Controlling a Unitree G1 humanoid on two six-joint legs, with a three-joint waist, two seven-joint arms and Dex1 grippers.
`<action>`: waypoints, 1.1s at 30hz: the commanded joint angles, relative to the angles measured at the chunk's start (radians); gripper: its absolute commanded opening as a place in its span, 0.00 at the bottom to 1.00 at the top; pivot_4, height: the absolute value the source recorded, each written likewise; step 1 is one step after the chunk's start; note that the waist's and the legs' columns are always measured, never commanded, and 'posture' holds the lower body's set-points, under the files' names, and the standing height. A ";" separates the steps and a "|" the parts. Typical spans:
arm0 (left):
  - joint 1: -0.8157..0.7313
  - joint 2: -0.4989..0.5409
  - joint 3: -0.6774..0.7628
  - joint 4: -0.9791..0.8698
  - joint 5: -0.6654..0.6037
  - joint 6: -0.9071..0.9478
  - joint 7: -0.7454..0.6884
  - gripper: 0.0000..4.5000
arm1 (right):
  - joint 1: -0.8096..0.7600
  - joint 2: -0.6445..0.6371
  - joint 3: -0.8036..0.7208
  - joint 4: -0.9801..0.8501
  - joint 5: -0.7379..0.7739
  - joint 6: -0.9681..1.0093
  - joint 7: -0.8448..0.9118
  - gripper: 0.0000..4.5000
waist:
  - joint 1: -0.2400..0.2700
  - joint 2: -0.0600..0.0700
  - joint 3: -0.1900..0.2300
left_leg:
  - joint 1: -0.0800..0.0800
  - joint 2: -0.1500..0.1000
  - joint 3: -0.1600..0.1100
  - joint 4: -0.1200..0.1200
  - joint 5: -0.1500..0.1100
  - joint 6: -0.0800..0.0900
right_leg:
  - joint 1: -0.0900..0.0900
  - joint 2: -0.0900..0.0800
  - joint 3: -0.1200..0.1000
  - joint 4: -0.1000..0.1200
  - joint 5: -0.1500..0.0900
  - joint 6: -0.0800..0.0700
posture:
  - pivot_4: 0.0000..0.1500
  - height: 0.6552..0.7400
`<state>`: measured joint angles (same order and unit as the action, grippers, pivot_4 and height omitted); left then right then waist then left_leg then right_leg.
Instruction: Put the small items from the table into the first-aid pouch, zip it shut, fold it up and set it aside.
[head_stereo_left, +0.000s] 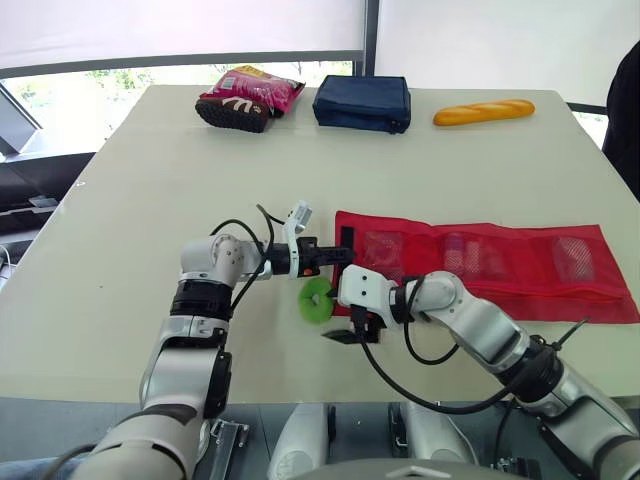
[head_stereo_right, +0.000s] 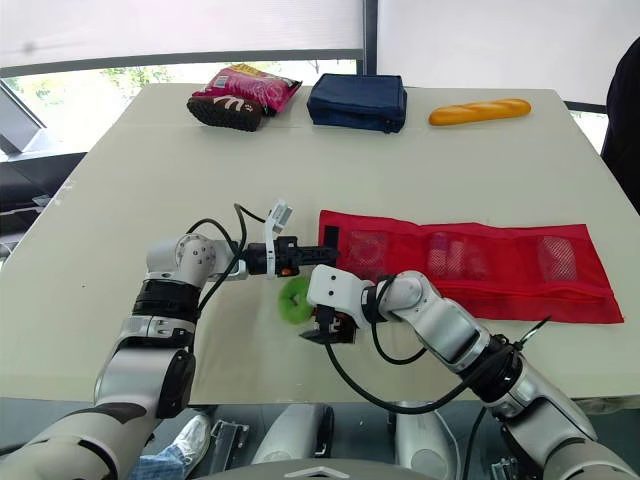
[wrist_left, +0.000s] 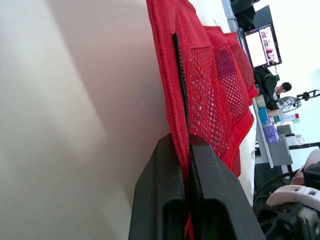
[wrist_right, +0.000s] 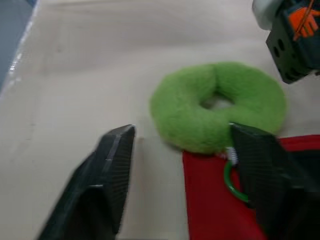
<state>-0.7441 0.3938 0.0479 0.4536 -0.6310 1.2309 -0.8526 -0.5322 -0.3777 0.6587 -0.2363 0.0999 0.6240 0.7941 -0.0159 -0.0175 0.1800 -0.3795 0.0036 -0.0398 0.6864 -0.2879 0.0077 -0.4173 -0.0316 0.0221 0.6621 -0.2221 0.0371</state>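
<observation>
Gripping one red pouch (head_stereo_left: 480, 262) are left fingers (wrist_left: 160, 200); right fingers (wrist_right: 112, 170) gape near one green ring (wrist_right: 220, 105).

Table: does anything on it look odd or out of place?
A shoe and a bread loaf lie at the table's far edge, odd beside first-aid gear. The green ring sits outside the red pouch, at its corner.

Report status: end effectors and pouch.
Left end effector shut on end of red pouch. Right end effector open beside green fuzzy ring. Ring not yet in pouch.
</observation>
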 joint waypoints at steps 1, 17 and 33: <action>-0.018 -0.013 0.008 0.022 0.006 -0.019 -0.002 0.00 | 0.000 0.009 0.020 -0.003 -0.047 -0.004 -0.015 0.26 | 0.001 0.000 0.000 | 0.000 0.000 0.000 0.000 0.000 0.000 | 0.000 0.000 0.000 0.000 0.000 0.000 | 1.00 1.00; 0.028 0.063 -0.035 -0.014 0.050 -0.094 -0.078 0.00 | 0.262 0.005 -0.450 -0.281 0.297 0.079 -0.029 0.01 | -0.005 0.000 0.000 | -0.001 0.000 -0.001 -0.001 0.000 0.000 | 0.000 0.000 -0.001 -0.001 0.000 0.000 | 1.00 1.00; 0.110 0.222 -0.086 -0.052 0.100 -0.210 -0.209 0.00 | 0.553 0.045 -0.844 -0.357 0.525 0.127 -0.271 0.01 | -0.025 0.000 0.000 | 0.000 0.002 0.002 -0.003 0.000 0.000 | -0.001 0.002 0.003 -0.001 -0.001 0.001 | 1.00 1.00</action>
<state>-0.6430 0.5845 -0.0464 0.4057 -0.5496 1.0349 -1.0521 0.0101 -0.3241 -0.1370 -0.5404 0.5975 0.7637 0.5392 -0.0414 -0.0172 0.1800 -0.3795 0.0061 -0.0376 0.6835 -0.2880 0.0079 -0.4186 -0.0295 0.0246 0.6610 -0.2230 0.0382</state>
